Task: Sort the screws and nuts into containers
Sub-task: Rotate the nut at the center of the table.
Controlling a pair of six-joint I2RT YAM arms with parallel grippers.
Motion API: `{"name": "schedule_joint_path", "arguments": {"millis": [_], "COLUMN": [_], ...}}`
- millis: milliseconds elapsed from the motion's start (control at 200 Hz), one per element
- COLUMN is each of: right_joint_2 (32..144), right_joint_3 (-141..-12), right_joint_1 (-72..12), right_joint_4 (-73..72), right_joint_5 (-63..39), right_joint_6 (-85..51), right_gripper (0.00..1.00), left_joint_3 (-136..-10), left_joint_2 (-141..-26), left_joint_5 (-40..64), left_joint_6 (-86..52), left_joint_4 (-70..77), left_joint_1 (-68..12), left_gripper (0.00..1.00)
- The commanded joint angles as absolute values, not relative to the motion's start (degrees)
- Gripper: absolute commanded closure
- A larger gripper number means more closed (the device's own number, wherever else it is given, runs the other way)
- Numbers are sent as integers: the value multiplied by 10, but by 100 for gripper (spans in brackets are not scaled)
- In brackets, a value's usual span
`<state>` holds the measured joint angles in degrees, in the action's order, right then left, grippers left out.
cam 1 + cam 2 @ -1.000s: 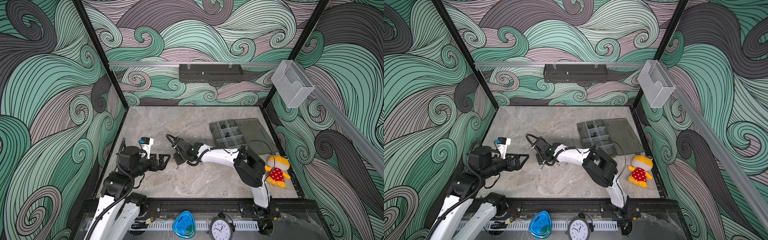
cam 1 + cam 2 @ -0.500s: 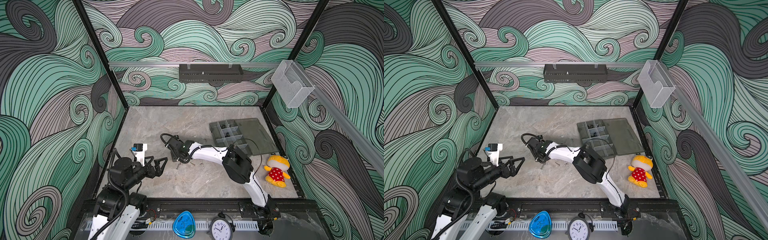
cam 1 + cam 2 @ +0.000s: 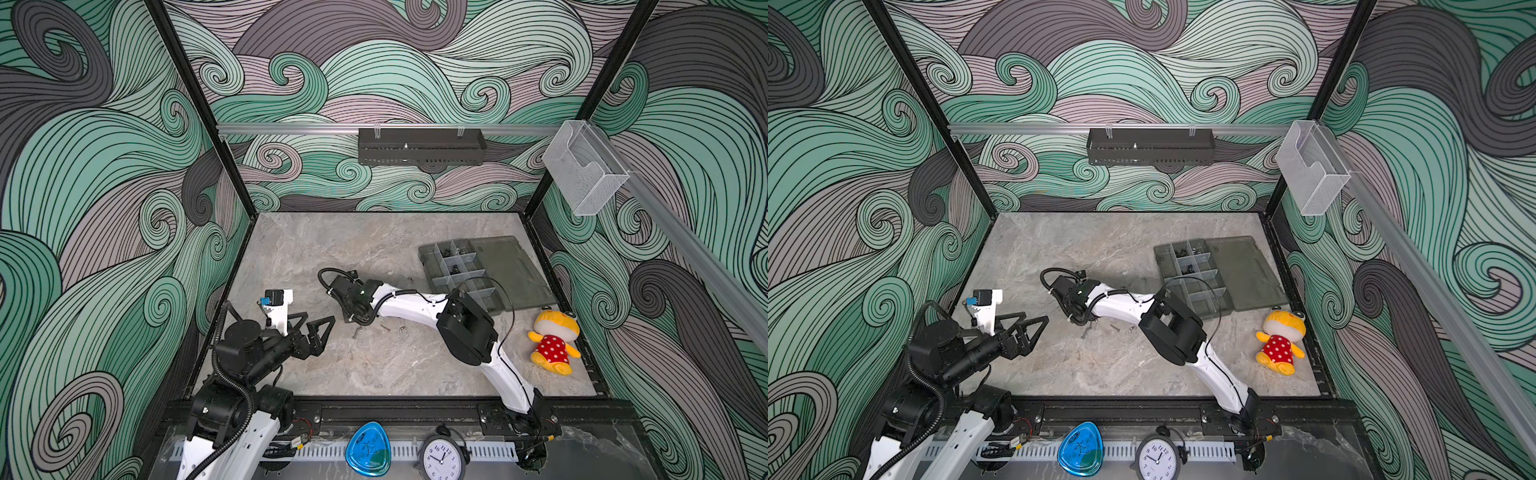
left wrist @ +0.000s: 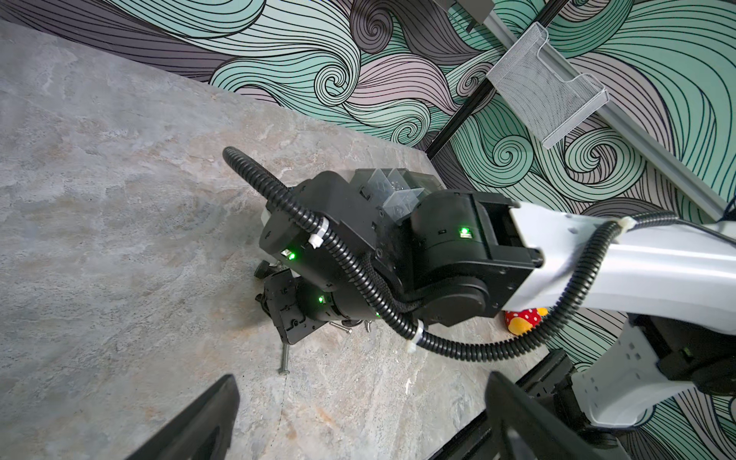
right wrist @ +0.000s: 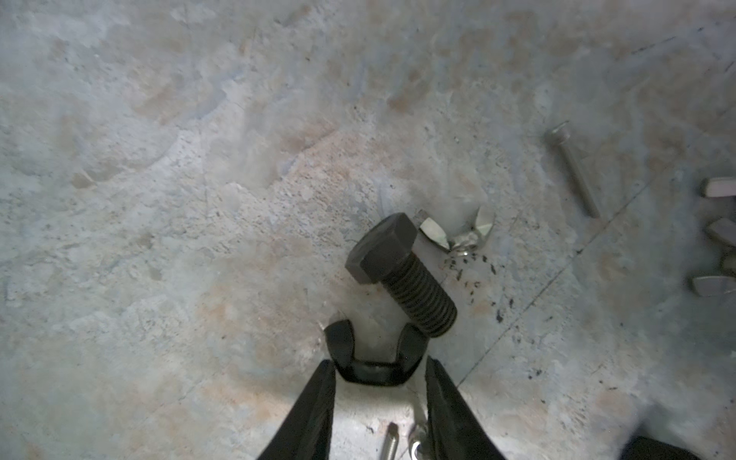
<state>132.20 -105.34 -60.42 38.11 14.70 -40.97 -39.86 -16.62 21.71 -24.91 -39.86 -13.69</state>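
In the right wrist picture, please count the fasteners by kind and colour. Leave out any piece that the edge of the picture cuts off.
black bolt: 1
black wing nut: 1
silver wing nut: 1
silver screw: 1
Total: 4

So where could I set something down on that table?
Bare table lies between the back wall and the right gripper, and between the right arm and the front rail. Crowded: screws and wing nuts by that gripper; organiser box and plush toy at right.
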Motion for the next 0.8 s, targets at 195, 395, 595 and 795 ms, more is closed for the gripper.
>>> {"name": "schedule_joint_path", "arguments": {"millis": [195, 395, 595, 795], "right_joint_2": [1339, 1318, 1286, 1269], "right_joint_3": [-1076, -1041, -989, -964], "right_joint_1": [-606, -602, -596, -586], "right_joint_4": [380, 342, 290, 268], "right_joint_5": [138, 120, 75, 43], "right_joint_6": [-368, -299, -276, -241], "right_gripper": [60, 60, 60, 60], "left_joint_3": [-401, -401, -403, -398], "left_joint_2": [-171, -177, -180, -168], "left_joint_5": [227, 228, 228, 228], "left_joint_6": [-250, -249, -248, -249], "left_joint_4": [-391, -392, -394, -387], "left_joint_1": [-144, -143, -144, -144], "left_gripper": [1, 1, 1, 1]}}
